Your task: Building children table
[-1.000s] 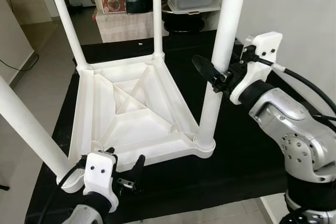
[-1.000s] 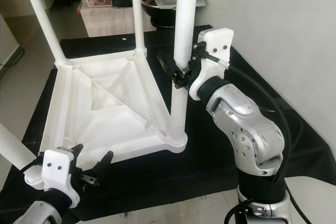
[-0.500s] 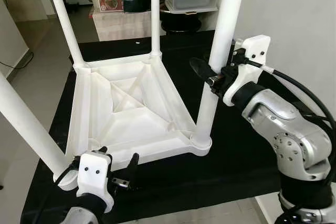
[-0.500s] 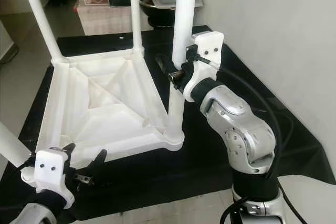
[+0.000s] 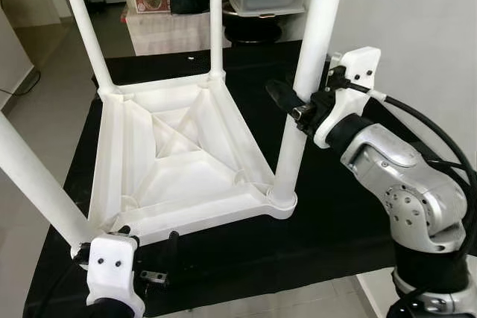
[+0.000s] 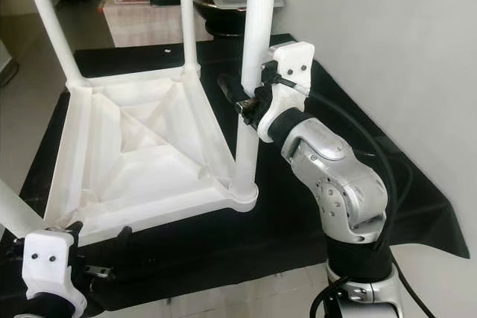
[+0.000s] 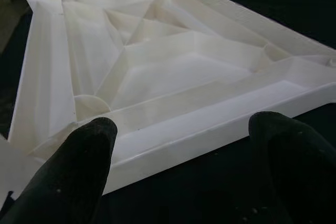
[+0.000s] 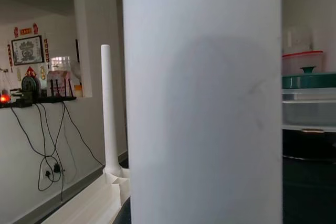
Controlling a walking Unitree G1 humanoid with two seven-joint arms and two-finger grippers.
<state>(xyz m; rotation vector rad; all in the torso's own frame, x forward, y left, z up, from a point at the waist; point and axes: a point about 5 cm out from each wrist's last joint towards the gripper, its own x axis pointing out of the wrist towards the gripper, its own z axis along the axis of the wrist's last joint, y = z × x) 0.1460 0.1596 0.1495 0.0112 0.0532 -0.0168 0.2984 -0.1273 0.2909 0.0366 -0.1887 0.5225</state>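
Head views: the white children's table (image 5: 179, 158) lies upside down on the black worktop (image 5: 335, 206), four legs pointing up, their tops cut off by the frame; the right hand (image 5: 294, 109) sits against the near right leg (image 5: 298, 117), one black finger showing in front, the other hidden behind the leg, so whether it clamps is unclear; the left hand (image 5: 160, 266) hovers at the tabletop's near edge, partly cut off. Left wrist view: two black fingertips (image 7: 79, 161) spread wide, holding nothing, just short of the rim. Right wrist view: the leg (image 8: 202, 98) blocks about half the view; fingers unseen; a far leg (image 8: 108, 108) stands behind.
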